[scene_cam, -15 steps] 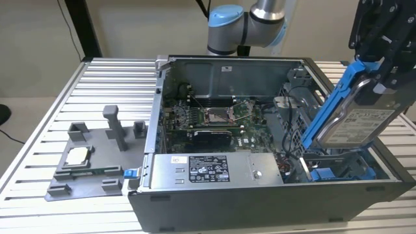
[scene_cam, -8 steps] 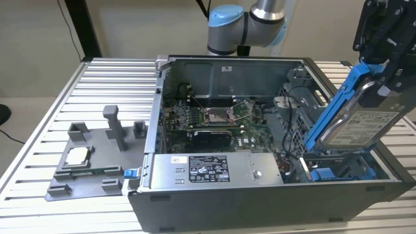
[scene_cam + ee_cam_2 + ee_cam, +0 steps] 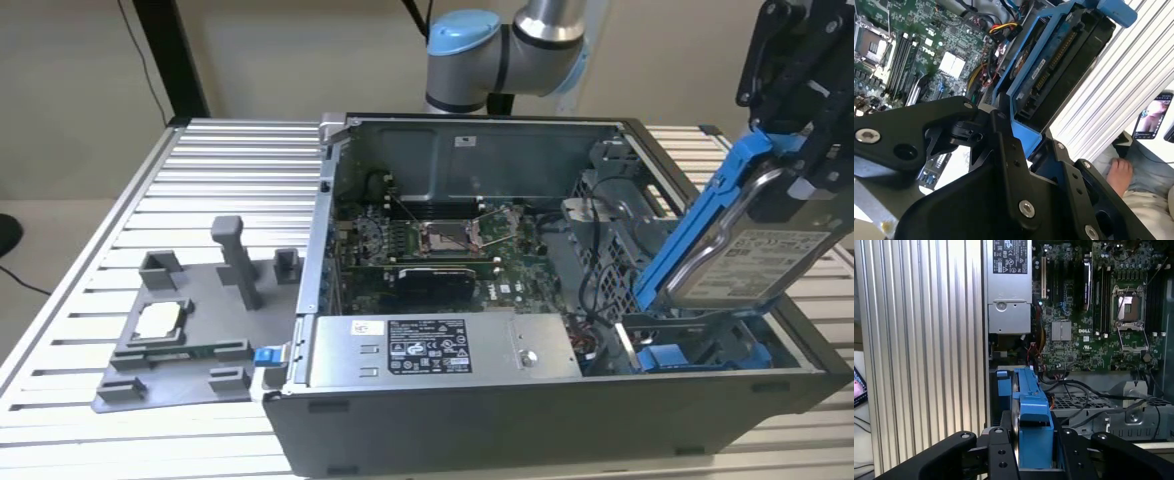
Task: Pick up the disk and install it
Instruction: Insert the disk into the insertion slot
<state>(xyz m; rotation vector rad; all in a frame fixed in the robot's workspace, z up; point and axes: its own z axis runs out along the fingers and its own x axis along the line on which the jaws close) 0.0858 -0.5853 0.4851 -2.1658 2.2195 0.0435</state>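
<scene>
Soft, even light in the exterior view: the table (image 3: 200, 170) slats are bright, the computer case (image 3: 467, 160) interior dimmer. In the second wrist view the slats glare to white, while the gripper (image 3: 1024, 135) and the disk (image 3: 1054, 65) lie in shadow.

Beneath the disk (image 3: 750, 250) the bay (image 3: 707, 352) stands open (cables (image 3: 1003, 27) crowd beside it).
</scene>
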